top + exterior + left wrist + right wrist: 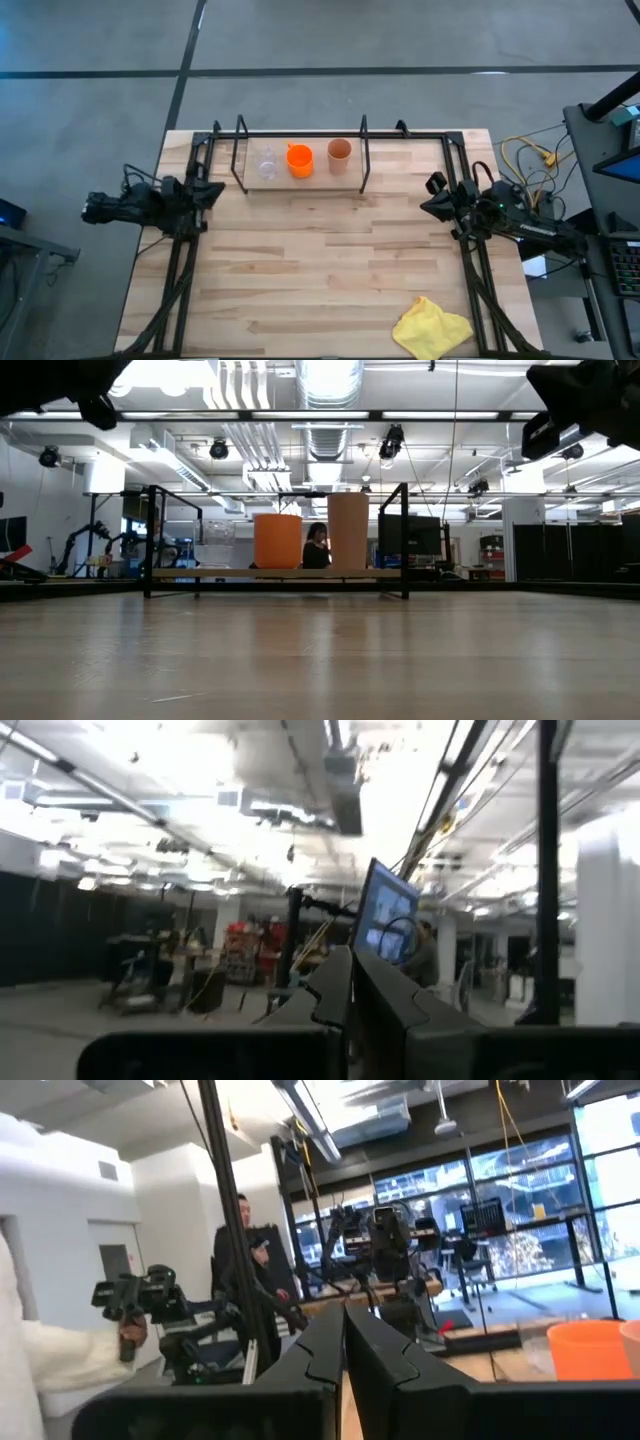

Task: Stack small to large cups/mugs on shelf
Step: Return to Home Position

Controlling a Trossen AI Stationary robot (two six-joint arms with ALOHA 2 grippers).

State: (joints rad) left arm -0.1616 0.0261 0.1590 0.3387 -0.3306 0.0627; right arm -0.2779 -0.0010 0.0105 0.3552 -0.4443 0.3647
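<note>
Worktop (320, 270) seen from above, with the shelf (364, 150) set along its far edge. Three cups are lined up on the shelf between its two upright loops: the clear glass (267, 165) towards the left arm's side, the orange mug (299, 160) in the middle, and the tan tumbler (339, 153) towards the right arm's side. Each is placed just beside the next. The left gripper (215, 190) is held at the left edge of the worktop, near the shelf's end loop but apart from it, with its fingers (385, 995) pressed together on nothing. The right gripper (432, 200) is held at the opposite edge, well apart from the shelf, its fingers (380, 1355) likewise together. A yellow cloth (432, 328) is left crumpled at the near corner on the right arm's side. A person (318, 545) is visible beyond the shelf, between mug and tumbler in the low view.
</note>
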